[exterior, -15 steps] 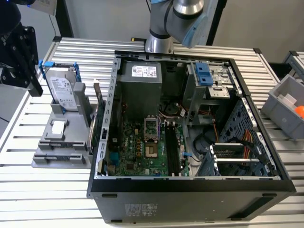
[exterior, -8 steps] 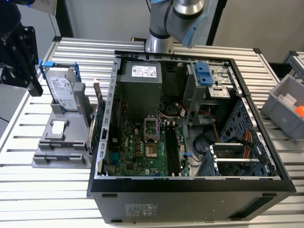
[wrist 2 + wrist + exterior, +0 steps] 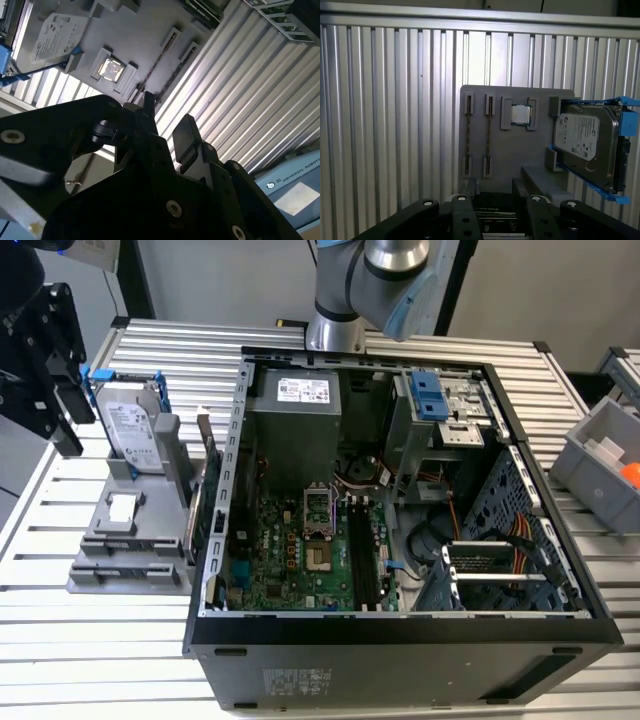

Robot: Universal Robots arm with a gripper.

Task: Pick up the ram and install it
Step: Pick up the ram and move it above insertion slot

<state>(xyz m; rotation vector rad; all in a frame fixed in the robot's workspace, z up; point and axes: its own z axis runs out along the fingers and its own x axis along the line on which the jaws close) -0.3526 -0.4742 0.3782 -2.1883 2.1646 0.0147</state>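
— Black metal, that pincer [image 3: 498, 205]: how does it stand?

— Partly open, both fingers [image 3: 462, 220] modestly apart, and nothing gripped between them. In the exterior view it hangs at the upper left of the frame.

— What lies under it?

— A bench [image 3: 100, 660] of ribbed aluminium slats, pale and shiny. On it, toward the exterior view's left, sits a grey fixture [image 3: 100, 575]. An open computer case [image 3: 400, 660] takes the middle of the frame, its green motherboard [image 3: 280, 560] exposed. The arm [image 3: 390, 270] rises behind the case at the top of the frame. A grey bin [image 3: 600, 465] stands at the exterior view's right edge, and grey wall panels [image 3: 220, 280] close the room behind.

— And the ram?

— The ram [image 3: 489, 135] is in the fixture, not in the case: two thin sticks standing on edge, side by side in their brackets. Just beside them a processor chip [image 3: 521, 115] lies flat, and beyond that a hard drive [image 3: 585, 145] sits in a blue carrier [image 3: 627, 122]. In the first wrist view the sticks lie ahead of the fingertips and apart from them, untouched.
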